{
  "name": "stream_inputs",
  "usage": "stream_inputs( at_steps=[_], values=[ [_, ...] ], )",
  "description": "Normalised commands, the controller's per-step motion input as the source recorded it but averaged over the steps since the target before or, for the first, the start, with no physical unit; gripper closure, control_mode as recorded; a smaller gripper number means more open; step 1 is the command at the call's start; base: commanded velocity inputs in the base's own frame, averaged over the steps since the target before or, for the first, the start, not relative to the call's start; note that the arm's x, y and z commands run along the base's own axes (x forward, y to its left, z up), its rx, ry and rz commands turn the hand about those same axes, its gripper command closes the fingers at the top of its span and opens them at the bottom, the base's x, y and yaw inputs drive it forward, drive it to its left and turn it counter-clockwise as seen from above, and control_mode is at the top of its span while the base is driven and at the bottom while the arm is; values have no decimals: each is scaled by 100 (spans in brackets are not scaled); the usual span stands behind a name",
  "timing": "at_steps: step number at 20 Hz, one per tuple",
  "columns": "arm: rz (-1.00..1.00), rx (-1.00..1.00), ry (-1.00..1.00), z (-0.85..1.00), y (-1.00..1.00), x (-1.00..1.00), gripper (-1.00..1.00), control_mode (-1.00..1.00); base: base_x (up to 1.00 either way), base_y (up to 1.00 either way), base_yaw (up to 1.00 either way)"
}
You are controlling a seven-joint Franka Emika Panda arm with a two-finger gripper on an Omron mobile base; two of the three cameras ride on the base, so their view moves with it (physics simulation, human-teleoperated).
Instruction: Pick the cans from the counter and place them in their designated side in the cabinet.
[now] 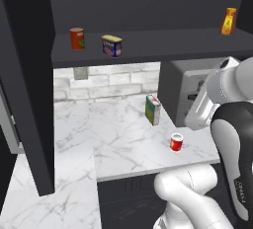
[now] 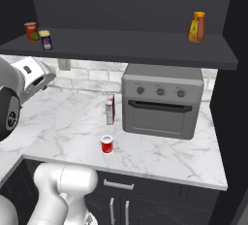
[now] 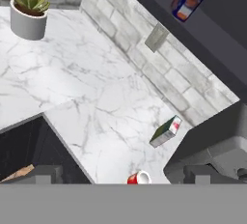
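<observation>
A rendered kitchen: a white marble table [image 1: 123,139] runs beneath a dark wall cabinet [image 1: 148,45] with one long open shelf, a grey oven [image 2: 162,100] at the far side. The tool [image 3: 123,174], its two tips spread as wide as they go and holding nothing, hangs high above the table looking down. One of the cans, the boxy tin with yellow top [image 1: 112,45], stands on the cabinet shelf, far ahead of the tool and just beside an orange-red can [image 1: 77,38]. The short red can [image 1: 176,142] stands upright on the table, ahead of and below the tool, near the table's front edge; a green-and-white carton [image 1: 152,109] stands a little beyond it. By the look of it, one can is placed and the second pick has not yet begun. The next move calls for a move ahead and down over the red can, tips straddling its sides, clear of the carton.
</observation>
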Motion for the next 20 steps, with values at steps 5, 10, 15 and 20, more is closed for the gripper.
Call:
stream_inputs(
  at_steps=[5,10,15,20],
  values=[
    [-8,-1,1,-17,-23,-9,-100,-100,0,0,0],
    [-12,-1,3,-17,-20,-3,-100,-100,0,0,0],
    [-12,0,5,-9,-6,0,-100,-100,0,0,0],
    [-6,2,5,-6,-16,0,-100,-100,0,0,0]
  ],
)
